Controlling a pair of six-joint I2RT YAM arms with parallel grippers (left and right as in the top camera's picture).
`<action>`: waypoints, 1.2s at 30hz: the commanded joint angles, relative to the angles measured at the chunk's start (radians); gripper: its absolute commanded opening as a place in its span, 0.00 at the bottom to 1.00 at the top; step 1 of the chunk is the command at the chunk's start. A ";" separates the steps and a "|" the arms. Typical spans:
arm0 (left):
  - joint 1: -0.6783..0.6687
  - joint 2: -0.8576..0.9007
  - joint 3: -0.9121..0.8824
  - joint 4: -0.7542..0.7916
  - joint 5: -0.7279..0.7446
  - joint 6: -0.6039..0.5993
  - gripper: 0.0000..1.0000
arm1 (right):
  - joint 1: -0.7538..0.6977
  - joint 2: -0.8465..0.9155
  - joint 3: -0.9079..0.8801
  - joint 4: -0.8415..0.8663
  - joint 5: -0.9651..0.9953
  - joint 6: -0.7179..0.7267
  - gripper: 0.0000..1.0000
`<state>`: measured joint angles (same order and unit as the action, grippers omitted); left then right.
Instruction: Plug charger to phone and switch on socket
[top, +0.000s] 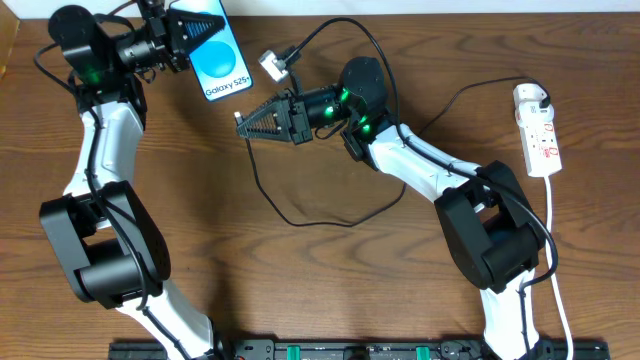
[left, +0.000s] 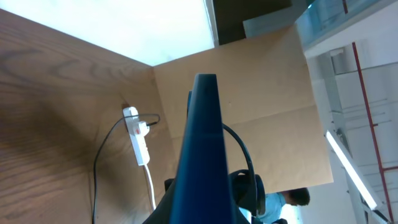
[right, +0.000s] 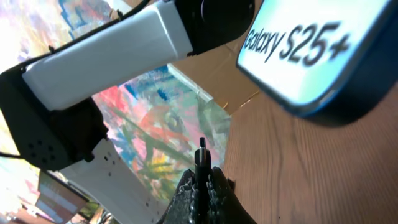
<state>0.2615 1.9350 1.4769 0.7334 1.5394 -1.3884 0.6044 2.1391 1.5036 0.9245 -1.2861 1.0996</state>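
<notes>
The phone (top: 213, 55) is blue with black bezel, the socket (top: 538, 130) white with red marks, the charger (top: 320, 225) black, the counter (top: 330, 300) brown-grained.

wood-grain brown tabletop (top: 330, 290). the socket (top: 538, 132) lies flat along the right edge, up toward the far right corner, and its white cord (top: 552, 220) trails along that edge toward the near right corner. a white adapter (top: 530, 97) sits in the socket's far end. the thin black charger cable (top: 300, 221) lies in a loose loop across the middle of the tabletop.
</notes>
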 joint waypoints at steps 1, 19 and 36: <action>-0.020 -0.030 0.014 0.011 0.032 -0.003 0.07 | 0.000 -0.005 0.008 0.004 0.031 0.015 0.01; -0.026 -0.030 0.014 0.010 0.032 -0.001 0.07 | -0.002 -0.005 0.008 0.003 0.058 0.002 0.01; -0.026 -0.030 0.013 0.010 0.032 0.007 0.07 | -0.021 -0.005 0.008 -0.001 0.069 0.024 0.01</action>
<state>0.2337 1.9350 1.4769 0.7334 1.5513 -1.3876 0.5865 2.1391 1.5036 0.9211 -1.2335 1.1076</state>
